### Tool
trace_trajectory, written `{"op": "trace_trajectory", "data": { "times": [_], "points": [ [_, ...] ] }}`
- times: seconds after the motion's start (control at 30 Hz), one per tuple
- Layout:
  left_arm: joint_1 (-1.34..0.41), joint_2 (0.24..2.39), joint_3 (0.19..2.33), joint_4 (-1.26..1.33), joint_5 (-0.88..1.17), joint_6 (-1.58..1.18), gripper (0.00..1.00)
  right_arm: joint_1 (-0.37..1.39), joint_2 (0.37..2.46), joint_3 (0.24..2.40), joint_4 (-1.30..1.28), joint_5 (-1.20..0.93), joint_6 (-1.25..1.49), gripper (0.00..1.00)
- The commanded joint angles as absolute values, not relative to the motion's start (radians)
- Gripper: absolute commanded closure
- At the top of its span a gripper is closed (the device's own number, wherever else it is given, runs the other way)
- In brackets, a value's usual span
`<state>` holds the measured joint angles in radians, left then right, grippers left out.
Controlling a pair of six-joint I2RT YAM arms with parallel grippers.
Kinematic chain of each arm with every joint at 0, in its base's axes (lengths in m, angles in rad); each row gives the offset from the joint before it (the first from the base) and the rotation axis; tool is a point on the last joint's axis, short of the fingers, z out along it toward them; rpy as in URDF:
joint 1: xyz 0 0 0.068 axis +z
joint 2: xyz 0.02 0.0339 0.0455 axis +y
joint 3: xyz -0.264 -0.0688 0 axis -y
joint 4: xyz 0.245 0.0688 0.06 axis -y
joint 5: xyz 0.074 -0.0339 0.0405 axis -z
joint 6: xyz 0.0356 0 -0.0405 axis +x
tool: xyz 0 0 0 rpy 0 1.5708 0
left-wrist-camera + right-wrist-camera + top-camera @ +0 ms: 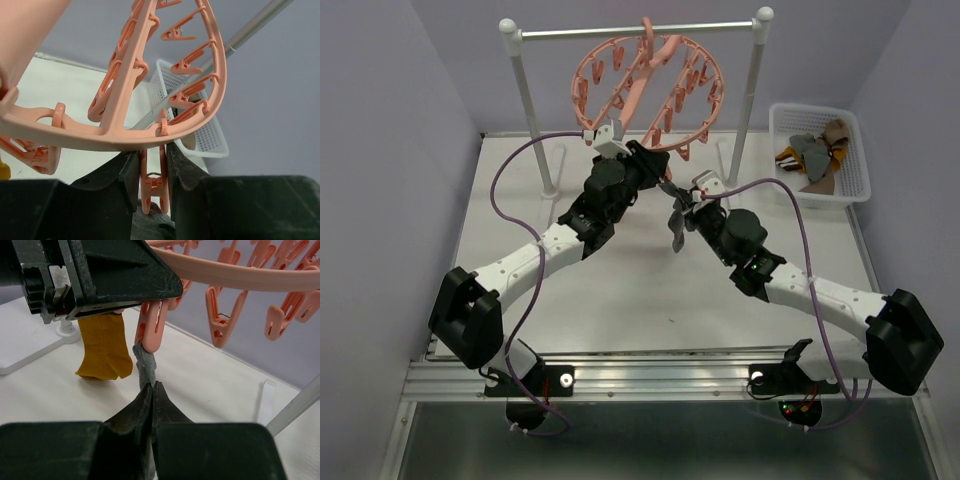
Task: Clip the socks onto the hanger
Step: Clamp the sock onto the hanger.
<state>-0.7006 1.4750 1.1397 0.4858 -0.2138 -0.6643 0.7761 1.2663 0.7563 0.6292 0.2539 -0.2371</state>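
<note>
With my left fingers [153, 167] squeezing a clip [154, 186] at 6 o'clock on the hanger [240, 275] and my right fingers [148, 399] clamped on the grey sock [145, 365], its tip just at that clip's mouth, I fear a shallow bite: release either too soon and the sock could slip to the counter [620, 300].

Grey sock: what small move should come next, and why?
Probably the left gripper should ease open. It squeezes a clip, and the right gripper holds the grey sock with its top at that clip's mouth, so releasing should pinch it.
</note>
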Motion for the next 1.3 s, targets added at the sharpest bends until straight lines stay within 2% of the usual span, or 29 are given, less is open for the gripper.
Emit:
{"op": "trace_trajectory", "data": {
  "times": [0.0,1.13,1.23,1.27],
  "points": [
    [-0.701,1.468,1.193,0.503,-0.262,-0.672,1.00,0.787,1.276,0.813,0.703,0.278,-0.242,0.99],
    [-0.703,1.459,1.198,0.485,-0.255,-0.667,0.98,0.796,1.370,0.861,0.834,0.268,-0.227,0.98],
    [-0.703,1.448,1.192,0.483,-0.267,-0.666,0.95,0.796,1.374,0.867,0.834,0.262,-0.224,0.96],
    [-0.703,1.444,1.192,0.483,-0.261,-0.666,0.85,0.796,1.376,0.868,0.833,0.261,-0.225,0.96]
  ]
}}
